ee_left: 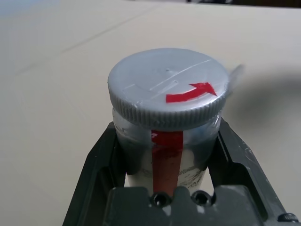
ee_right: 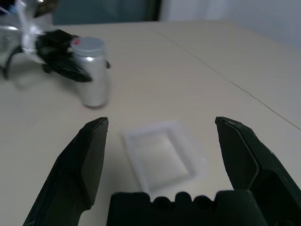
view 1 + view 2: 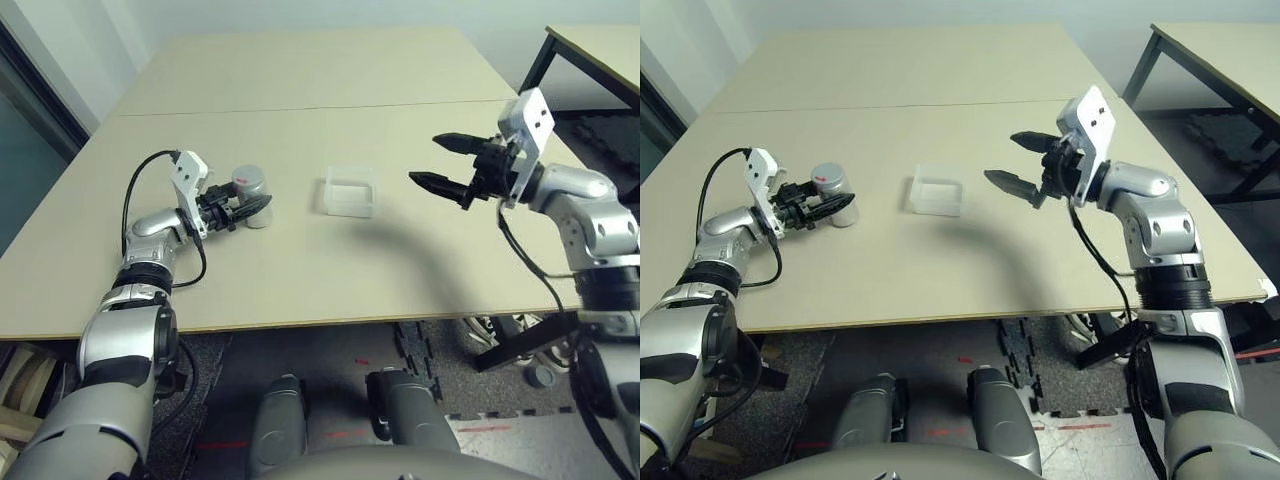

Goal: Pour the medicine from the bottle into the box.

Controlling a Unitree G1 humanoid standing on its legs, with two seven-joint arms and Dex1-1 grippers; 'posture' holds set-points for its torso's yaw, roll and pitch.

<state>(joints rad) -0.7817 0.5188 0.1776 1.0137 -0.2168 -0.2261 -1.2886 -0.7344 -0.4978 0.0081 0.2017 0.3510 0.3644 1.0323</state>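
The left pincer (image 3: 236,211) is closed around the standing bottle (image 3: 250,184), and the wide-open right pincer (image 3: 441,164) is over past the box (image 3: 350,201)

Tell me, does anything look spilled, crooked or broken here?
Nothing stands out: the bottle stands upright with its cap on, the box sits flat, and no spill shows on the table.
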